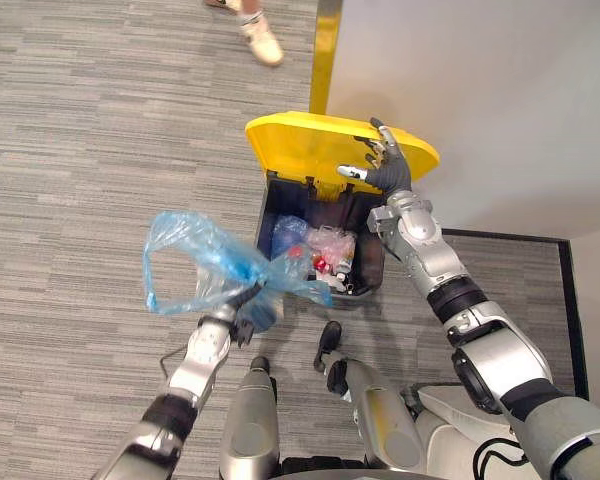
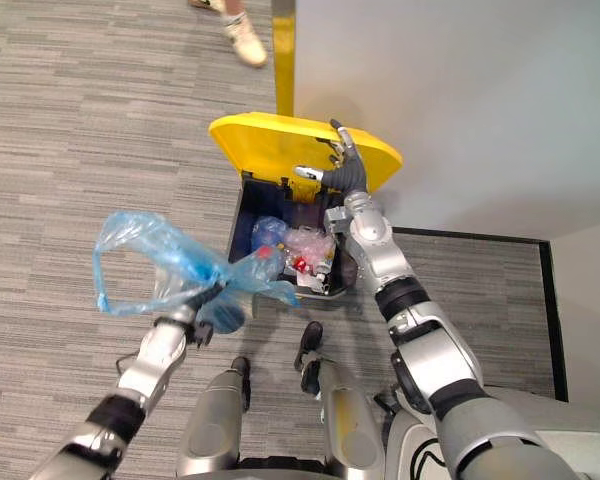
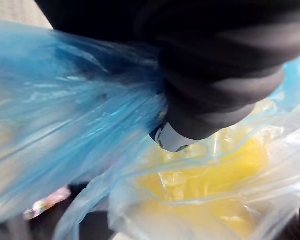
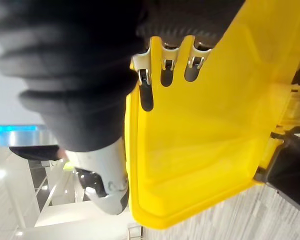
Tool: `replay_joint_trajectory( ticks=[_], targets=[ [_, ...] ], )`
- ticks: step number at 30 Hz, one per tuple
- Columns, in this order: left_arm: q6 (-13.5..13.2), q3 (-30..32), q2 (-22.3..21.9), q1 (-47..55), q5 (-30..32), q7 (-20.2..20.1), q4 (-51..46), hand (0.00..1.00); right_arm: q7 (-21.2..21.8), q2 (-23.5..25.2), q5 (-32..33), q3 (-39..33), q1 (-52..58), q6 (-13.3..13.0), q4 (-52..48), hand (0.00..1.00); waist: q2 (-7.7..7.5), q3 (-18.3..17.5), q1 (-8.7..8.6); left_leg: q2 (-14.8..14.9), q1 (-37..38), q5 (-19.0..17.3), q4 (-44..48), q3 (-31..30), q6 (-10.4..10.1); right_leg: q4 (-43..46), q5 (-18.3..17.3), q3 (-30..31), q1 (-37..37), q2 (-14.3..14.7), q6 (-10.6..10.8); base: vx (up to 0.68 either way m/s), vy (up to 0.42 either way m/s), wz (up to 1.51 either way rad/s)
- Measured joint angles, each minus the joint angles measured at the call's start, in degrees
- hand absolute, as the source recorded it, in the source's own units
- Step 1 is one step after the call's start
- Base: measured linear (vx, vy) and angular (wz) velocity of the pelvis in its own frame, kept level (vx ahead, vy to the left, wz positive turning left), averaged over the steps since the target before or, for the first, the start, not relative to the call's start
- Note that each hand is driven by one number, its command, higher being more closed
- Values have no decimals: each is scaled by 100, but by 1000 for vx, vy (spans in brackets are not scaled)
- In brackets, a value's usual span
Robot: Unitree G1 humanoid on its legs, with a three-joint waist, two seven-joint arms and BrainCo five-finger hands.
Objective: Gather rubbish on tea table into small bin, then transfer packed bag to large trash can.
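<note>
Left hand [image 1: 242, 320] closed round bunched neck of blue bag [image 1: 195, 262]; bag held just left of trash can [image 1: 264, 215], short of opening. Right hand [image 1: 385, 168] flat, fingers straight, propped yellow lid [image 1: 300, 145] open. Rubbish [image 1: 320, 248] lay inside can. Risks: lid sliding off flat hand onto bag; early release dropping bag on floor [image 1: 80, 150]; thin plastic snagging rim.

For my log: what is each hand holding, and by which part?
Left hand grips the blue bag at its bunched part; right hand only props the yellow lid with straight fingers.
</note>
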Motion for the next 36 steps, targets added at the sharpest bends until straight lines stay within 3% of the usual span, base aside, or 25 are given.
replay_joint_trajectory(
  ticks=[2, 4, 9, 16, 25, 36],
  targets=[
    [-107, -162, -340, 417, 673, -61, -602, 100, 0, -254, -96, -78, 60, 16, 4, 0, 78, -70, 73, -19, -1, -6, -20, -7, 14, -2, -2, 8, -1, -4, 0, 79, 43, 7],
    [-155, -262, -635, 684, 1108, -52, -506, 100, 9, -445, -147, -80, 65, 51, 4, 0, 90, -107, 188, -16, 85, -5, -66, 40, 15, 78, -3, 167, 0, 15, -1, 67, 53, -4],
    [-108, -266, -595, 389, 1295, 172, -446, 100, 198, -403, -192, 23, 66, 81, 3, 0, 92, -112, 190, -87, 187, 44, -181, 123, 73, 114, -8, 354, 0, -29, 6, -8, 18, -6],
    [23, -522, -741, -349, 1458, 179, -236, 100, 255, -400, -206, 44, 66, 144, 2, 0, 89, -264, 154, -99, 184, 53, -206, 132, 56, 82, -18, 369, -6, -30, 28, -10, -3, 1],
    [264, -527, -767, -1194, 1557, 216, 751, 100, 276, -411, -410, 269, -207, 191, -60, 0, 81, -269, 29, -93, -41, 39, -114, 330, 80, 138, 55, 547, -316, -12, 49, -4, 13, -12],
    [258, -489, -832, -2035, 1767, 342, 2323, 100, 92, -425, -676, 422, -621, 156, -61, 0, 39, -216, -119, -60, -874, -229, 789, 296, 222, 547, 57, 551, -927, -54, 65, -52, 27, -2]
  ],
)
